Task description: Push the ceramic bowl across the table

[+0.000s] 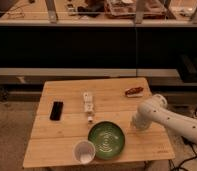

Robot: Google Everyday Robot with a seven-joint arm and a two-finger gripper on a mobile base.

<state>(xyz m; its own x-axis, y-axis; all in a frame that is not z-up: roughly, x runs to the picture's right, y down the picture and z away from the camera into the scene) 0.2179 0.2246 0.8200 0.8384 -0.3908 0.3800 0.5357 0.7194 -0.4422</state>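
Note:
The ceramic bowl point(106, 140) is a wide shallow glossy green bowl near the front edge of the light wooden table point(67, 95). The white arm comes in from the right, and my gripper point(135, 123) hangs low over the table just right of the bowl, a small gap apart from its rim.
A small white cup point(84, 151) stands against the bowl's front left. A white bottle point(88, 104) lies behind the bowl, a black phone-like item point(56, 110) lies at the left, and a reddish-brown object point(134, 91) lies at the back right. A dark shelf unit stands behind the table.

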